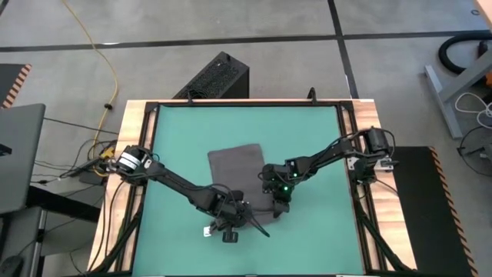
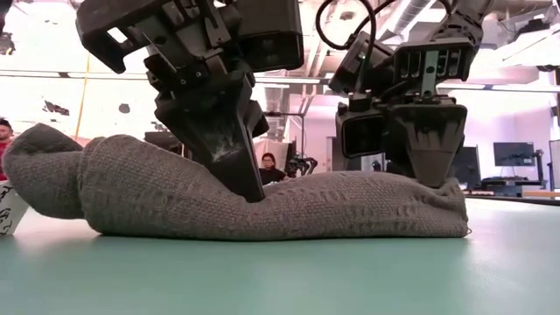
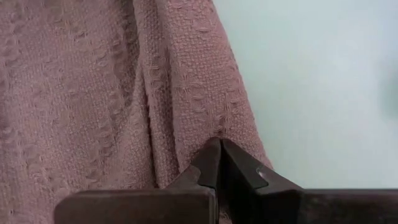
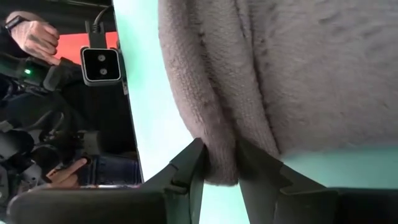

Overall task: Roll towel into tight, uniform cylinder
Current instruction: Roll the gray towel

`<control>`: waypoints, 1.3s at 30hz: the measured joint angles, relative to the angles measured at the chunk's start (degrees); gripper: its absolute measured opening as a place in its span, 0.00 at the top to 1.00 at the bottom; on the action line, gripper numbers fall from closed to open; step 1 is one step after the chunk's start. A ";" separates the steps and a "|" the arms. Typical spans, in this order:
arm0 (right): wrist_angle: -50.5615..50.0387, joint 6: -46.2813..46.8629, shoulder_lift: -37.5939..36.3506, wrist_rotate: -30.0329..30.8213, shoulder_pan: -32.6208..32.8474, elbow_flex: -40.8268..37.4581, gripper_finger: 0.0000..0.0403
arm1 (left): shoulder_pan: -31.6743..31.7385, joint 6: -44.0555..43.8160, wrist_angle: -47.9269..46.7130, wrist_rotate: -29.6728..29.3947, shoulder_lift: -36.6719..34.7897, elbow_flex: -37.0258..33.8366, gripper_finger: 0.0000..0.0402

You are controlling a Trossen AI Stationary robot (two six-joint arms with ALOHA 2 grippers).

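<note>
A: Our left gripper (image 3: 219, 163) is closed flat at the near rolled edge of the towel (image 1: 238, 173); whether it pinches cloth, we cannot tell. Our right gripper (image 4: 219, 163) has its fingers a little apart, around a fold of the same edge.

B: So only the near edge is rolled. The far part lies flat on the green mat (image 1: 184, 131); we judge most rolling remains.

Two dark jointed arms, black cables looped along them, each tool ending in tapered black fingers (image 4: 186, 168).
</note>
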 joint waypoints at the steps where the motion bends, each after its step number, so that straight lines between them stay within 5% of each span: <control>1: -0.44 -0.02 0.00 -0.26 -0.32 0.00 0.71 | 0.00 0.33 -0.14 0.02 0.00 0.00 1.00; 10: -9.94 -5.31 -7.12 5.40 -0.73 -0.02 0.71 | 2.24 -0.85 10.09 5.99 -0.80 -6.67 1.00; 19: -14.81 -18.85 -19.33 28.88 6.78 0.02 0.71 | 5.42 -6.14 26.16 12.48 -2.67 -18.07 1.00; 29: -7.88 -33.02 -18.36 33.66 17.39 0.21 0.71 | 7.34 -5.73 28.60 17.54 -2.46 -18.86 1.00; 39: -7.32 -41.50 -16.25 50.37 23.90 0.48 0.56 | 7.39 -6.45 29.23 17.94 -2.43 -18.91 1.00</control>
